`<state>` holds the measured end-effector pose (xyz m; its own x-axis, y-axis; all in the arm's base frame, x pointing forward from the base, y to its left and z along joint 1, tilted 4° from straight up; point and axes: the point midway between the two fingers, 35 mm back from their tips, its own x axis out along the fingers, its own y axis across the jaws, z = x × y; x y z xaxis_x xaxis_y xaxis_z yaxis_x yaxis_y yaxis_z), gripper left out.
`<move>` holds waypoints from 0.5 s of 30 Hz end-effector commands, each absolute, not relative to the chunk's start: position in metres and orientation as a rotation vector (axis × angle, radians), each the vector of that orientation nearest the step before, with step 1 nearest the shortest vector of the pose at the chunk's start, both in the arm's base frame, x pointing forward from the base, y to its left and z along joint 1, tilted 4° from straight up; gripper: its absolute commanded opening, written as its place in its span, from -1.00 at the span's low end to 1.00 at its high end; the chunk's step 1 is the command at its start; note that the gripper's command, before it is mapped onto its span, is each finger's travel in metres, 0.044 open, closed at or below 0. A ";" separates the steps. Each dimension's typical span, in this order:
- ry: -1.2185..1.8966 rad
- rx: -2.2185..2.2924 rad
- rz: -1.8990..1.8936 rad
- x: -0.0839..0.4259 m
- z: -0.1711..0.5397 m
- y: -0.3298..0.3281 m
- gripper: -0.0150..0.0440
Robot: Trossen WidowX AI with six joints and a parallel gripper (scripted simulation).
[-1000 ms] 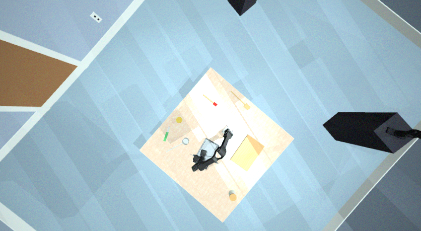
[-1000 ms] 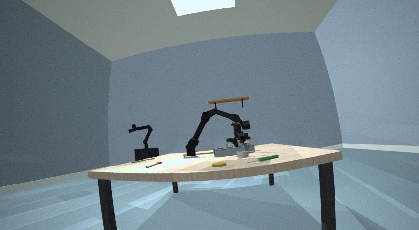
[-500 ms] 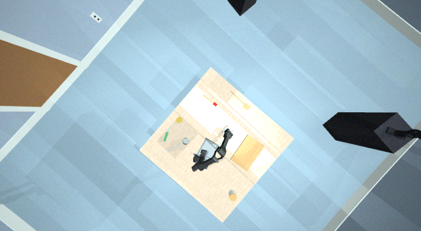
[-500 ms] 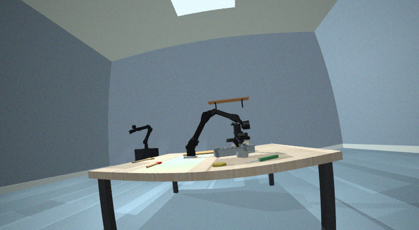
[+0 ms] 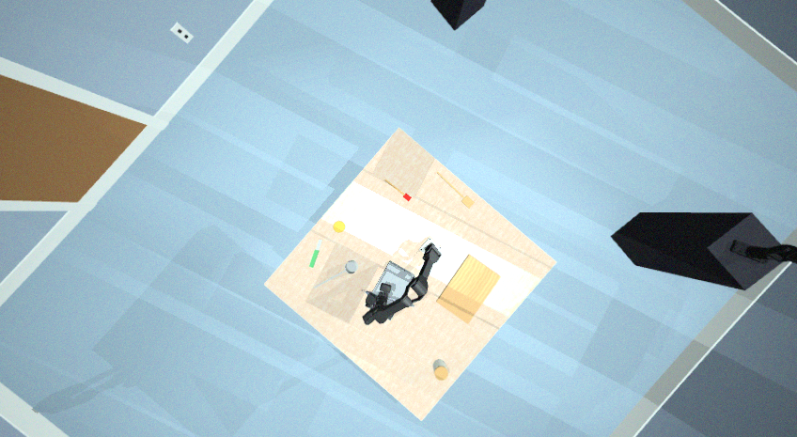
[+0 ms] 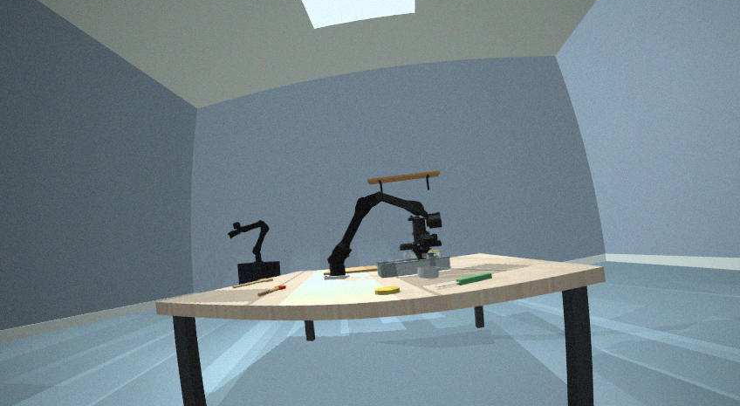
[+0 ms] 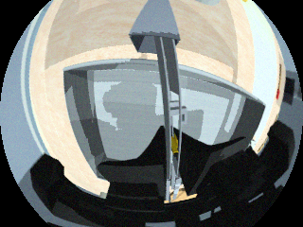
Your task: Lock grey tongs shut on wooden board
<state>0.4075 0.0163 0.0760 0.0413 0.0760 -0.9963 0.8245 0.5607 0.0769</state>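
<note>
The grey tongs (image 7: 169,85) lie level across the roasting tin (image 5: 398,290) (image 6: 389,268) (image 7: 128,113), with the wide hinge end (image 7: 155,24) beyond the tin's far edge in the wrist view. Their two arms are close together, with a thin gap. My gripper (image 6: 421,255) (image 7: 165,128) is low over the tin and shut on the tongs' arms, one finger on each side. The tips, low in the wrist view, are partly hidden. I cannot tell whether the lock is engaged. The wooden board (image 5: 472,276) (image 6: 363,269) lies on the table beside the arm's base, apart from the tin.
A grey ladle (image 5: 351,266) (image 6: 428,271), a green-handled tool (image 5: 314,258) (image 6: 475,278) and a yellow disc (image 5: 338,226) (image 6: 387,290) lie beyond the tin. A red-headed brush (image 5: 407,196) (image 6: 280,287), a wooden spatula (image 5: 467,200) and a jar (image 5: 441,372) stand farther off.
</note>
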 end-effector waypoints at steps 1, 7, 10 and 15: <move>1.417 0.833 -0.683 0.412 0.102 0.014 -1.00; 1.396 0.842 -0.680 0.406 0.181 0.009 -1.00; 1.391 0.844 -0.679 0.400 0.200 0.008 -1.00; 1.391 0.844 -0.679 0.400 0.200 0.008 -1.00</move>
<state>0.4024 0.0085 0.1971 0.0952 0.0748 -0.9927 0.8286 0.5467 0.1206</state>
